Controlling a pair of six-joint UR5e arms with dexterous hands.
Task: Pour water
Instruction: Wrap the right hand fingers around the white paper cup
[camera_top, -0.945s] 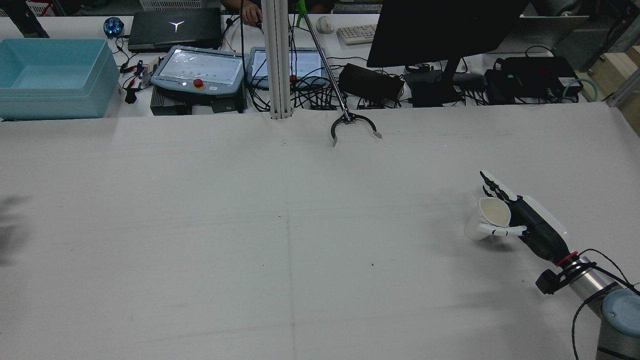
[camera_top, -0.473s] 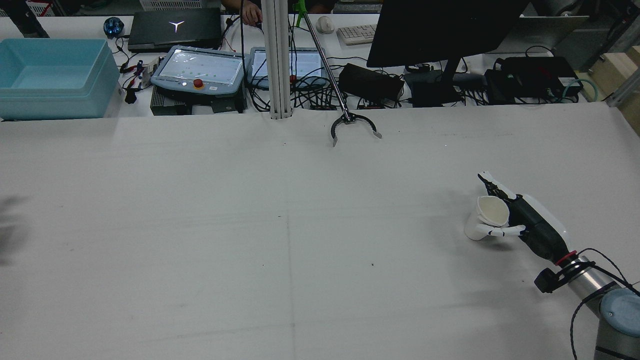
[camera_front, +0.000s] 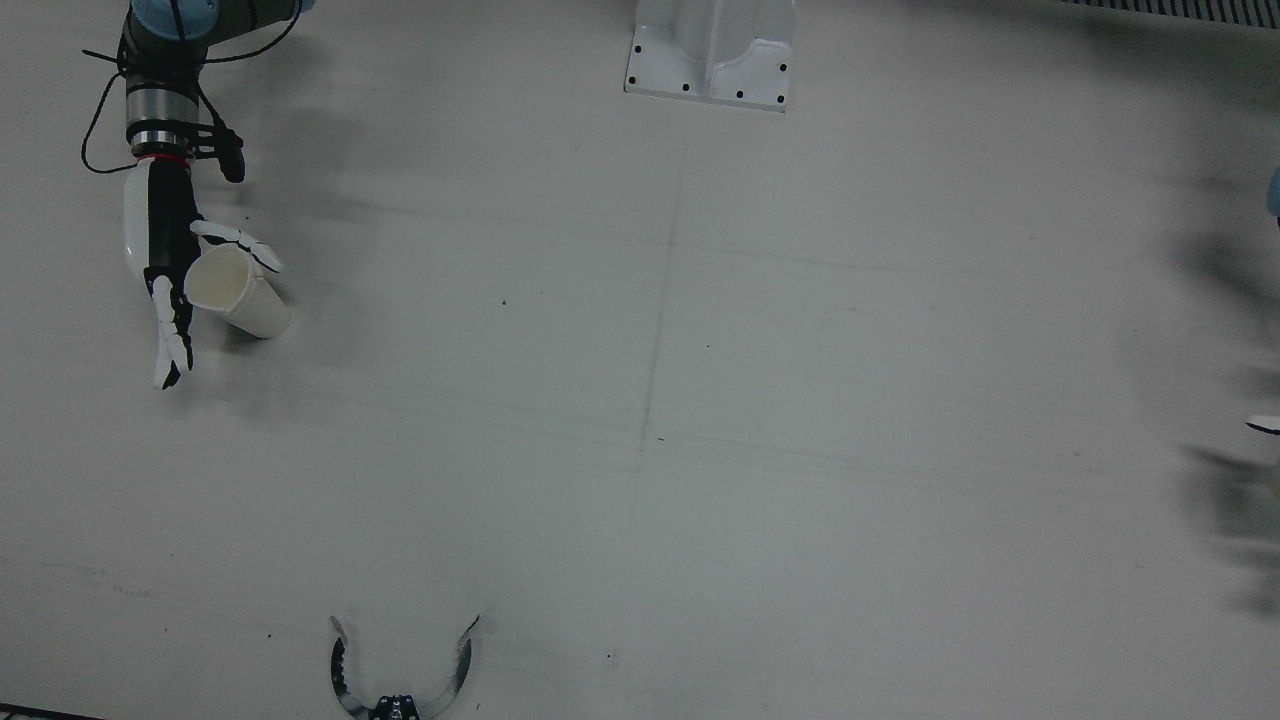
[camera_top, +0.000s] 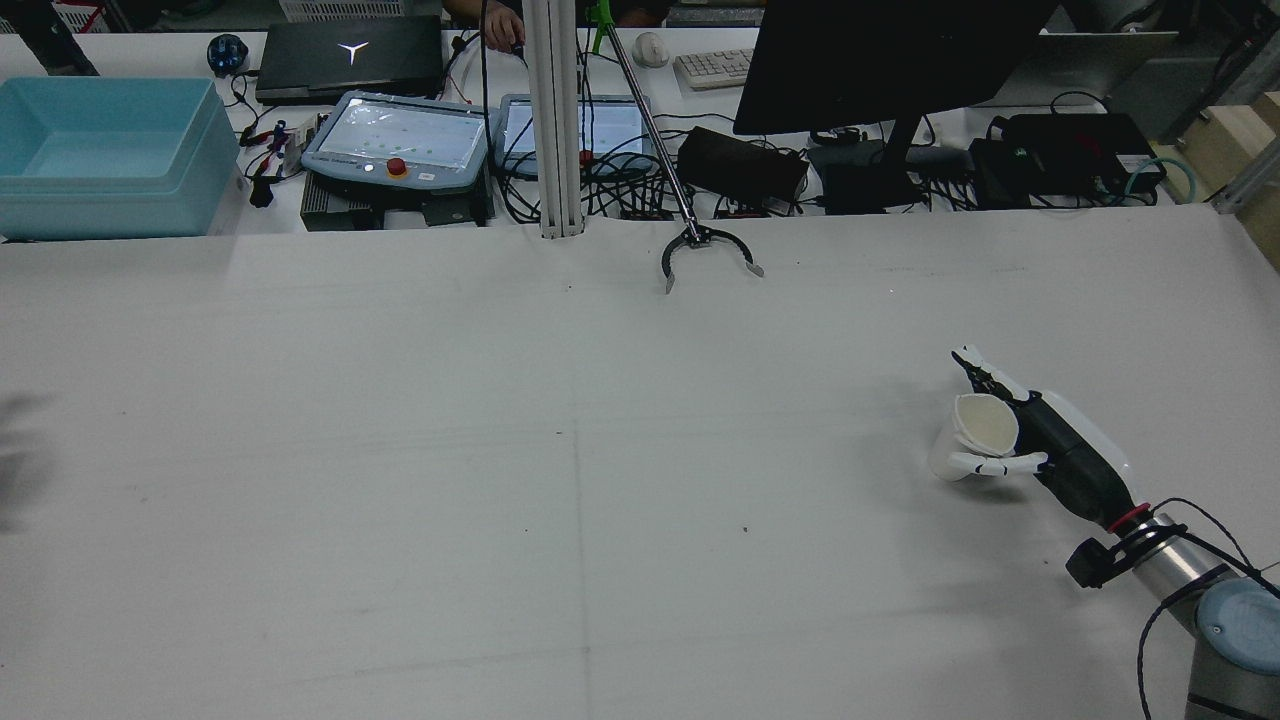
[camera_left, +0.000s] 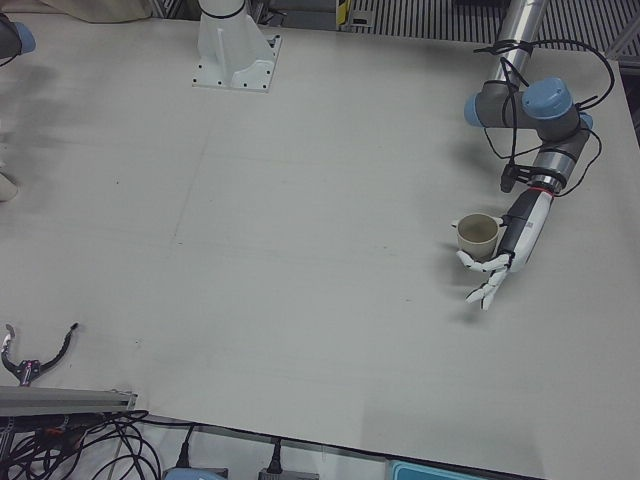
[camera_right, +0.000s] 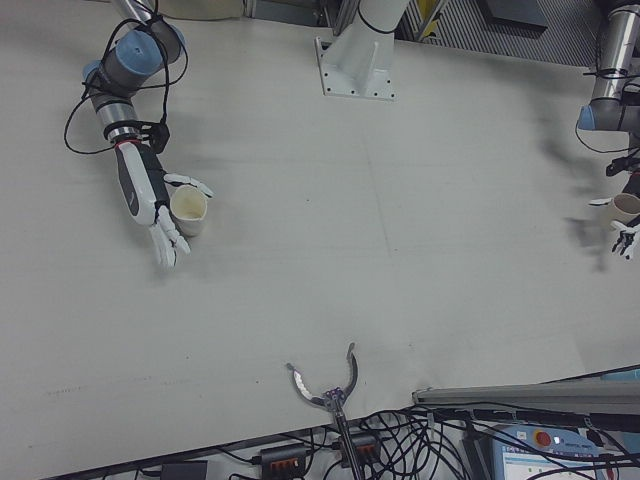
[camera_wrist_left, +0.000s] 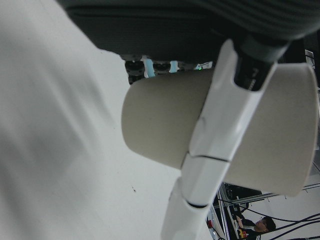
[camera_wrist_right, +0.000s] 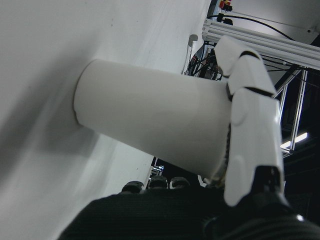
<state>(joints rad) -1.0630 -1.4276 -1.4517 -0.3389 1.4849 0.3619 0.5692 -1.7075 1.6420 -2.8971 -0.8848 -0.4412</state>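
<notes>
My right hand (camera_top: 1045, 440) holds a white paper cup (camera_top: 962, 442) near the table's right side in the rear view. The cup is tilted, its base on the table and its rim slightly squeezed. The thumb crosses one side and the long fingers (camera_front: 166, 340) reach past the other. The right hand view shows the cup (camera_wrist_right: 150, 125) close up. My left hand (camera_left: 512, 245) is outside the rear view; in the left-front view it is shut on an upright beige paper cup (camera_left: 478, 235), with its thumb (camera_wrist_left: 220, 140) across the wall. Both cups look empty.
A black reacher-grabber claw (camera_top: 705, 250) lies open at the table's far edge. Behind that edge stand a light-blue bin (camera_top: 100, 150), two teach pendants (camera_top: 400, 135), cables and a monitor (camera_top: 880, 60). The white pedestal (camera_front: 710, 50) sits at the robot's side.
My right hand has shifted a little to the left and still holds the white cup, whose rim is now pinched out of round. The claw has not moved.
</notes>
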